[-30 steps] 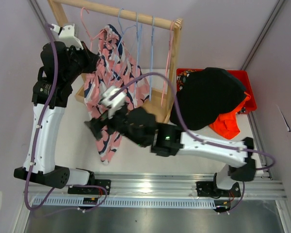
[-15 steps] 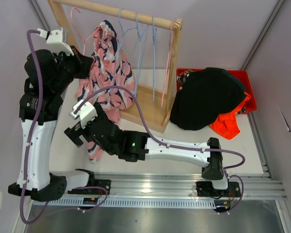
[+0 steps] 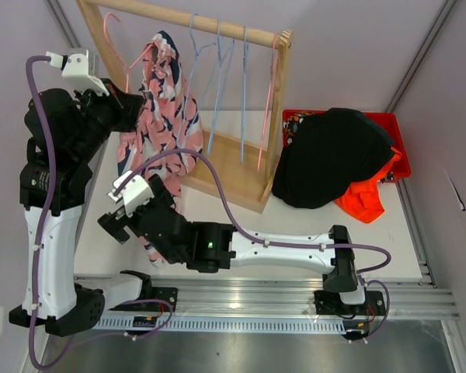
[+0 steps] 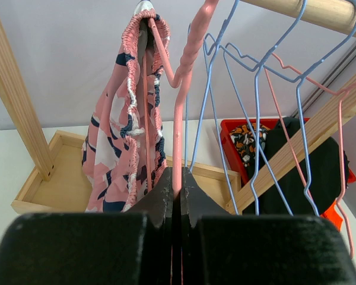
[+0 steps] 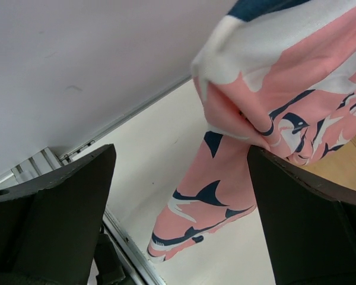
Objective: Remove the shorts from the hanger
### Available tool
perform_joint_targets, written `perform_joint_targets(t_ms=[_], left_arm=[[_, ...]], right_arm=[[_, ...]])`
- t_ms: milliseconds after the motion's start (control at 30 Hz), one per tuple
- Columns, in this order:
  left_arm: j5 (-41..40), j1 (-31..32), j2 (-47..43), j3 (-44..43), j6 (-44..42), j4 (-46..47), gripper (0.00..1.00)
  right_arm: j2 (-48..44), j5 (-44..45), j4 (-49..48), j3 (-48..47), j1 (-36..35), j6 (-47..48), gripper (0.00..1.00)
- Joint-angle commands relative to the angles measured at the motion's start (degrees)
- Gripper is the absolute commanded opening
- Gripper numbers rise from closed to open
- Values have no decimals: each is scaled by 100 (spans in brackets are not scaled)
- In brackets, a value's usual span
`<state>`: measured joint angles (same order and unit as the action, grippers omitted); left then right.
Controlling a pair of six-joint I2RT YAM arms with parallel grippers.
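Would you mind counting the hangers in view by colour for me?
Pink: 2, the held hanger in the left tool, carrying the shorts, and the far-right hanger.
Blue: 3, the blue hangers between them.
Total: 5 hangers.

At table's (image 3: 311,217) far edge, left of centre, stood rack (image 3: 276,109), w/ spare hangers (image 3: 217,47) on its rail (image 3: 171,15). Off rail, in front of its left end, was hanger (image 4: 179,119) w/ shorts (image 3: 167,116), draping twd near-left corner. L gripper (image 4: 177,184) sat left of shorts, on hanger; R gripper (image 3: 113,225) nr near edge, beside shorts' lower end. At right edge sat bin (image 3: 396,136), clothes (image 3: 334,155) heaped in it, spilling over front.
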<state>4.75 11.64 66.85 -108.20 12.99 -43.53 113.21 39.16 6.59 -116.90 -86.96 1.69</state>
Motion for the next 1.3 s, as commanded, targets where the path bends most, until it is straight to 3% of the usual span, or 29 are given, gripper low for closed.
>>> perform_joint_targets(t_ms=[0,100,233,333,433,467,533,567,867,1067,1267], left_arm=[[78,31,-93,-96,-60,292,0],[131,31,-137,-78,-25,266,0],[227,31,-199,-104,10,240,0],[245,31,-225,-113,10,240,0],[193,31,-234,-96,-34,239,0],[184,31,-234,-70,-42,240,0],[149,31,-199,-69,-69,248,0],[79,31,-181,-104,-86,257,0],[-299,31,389,-710,-280,143,0],[-449,31,776,-772,-412,204,0],[-520,31,821,-852,-421,99,0]], right_arm=[[78,645,-430,-438,-163,296,99],[271,1189,-589,-702,-286,673,99],[605,1261,-756,-1088,-269,868,97],[825,1217,-756,-1177,-199,806,82],[957,1200,-677,-1256,-155,613,58],[958,1191,-685,-1239,-155,561,34],[949,1234,-388,-1195,-172,351,8],[931,1287,-326,-1116,-216,262,0],[10,1919,-274,956,-1208,-957,0],[-62,2008,114,1126,-1447,-1672,0],[-106,1991,-166,1047,-1167,-1277,0]])
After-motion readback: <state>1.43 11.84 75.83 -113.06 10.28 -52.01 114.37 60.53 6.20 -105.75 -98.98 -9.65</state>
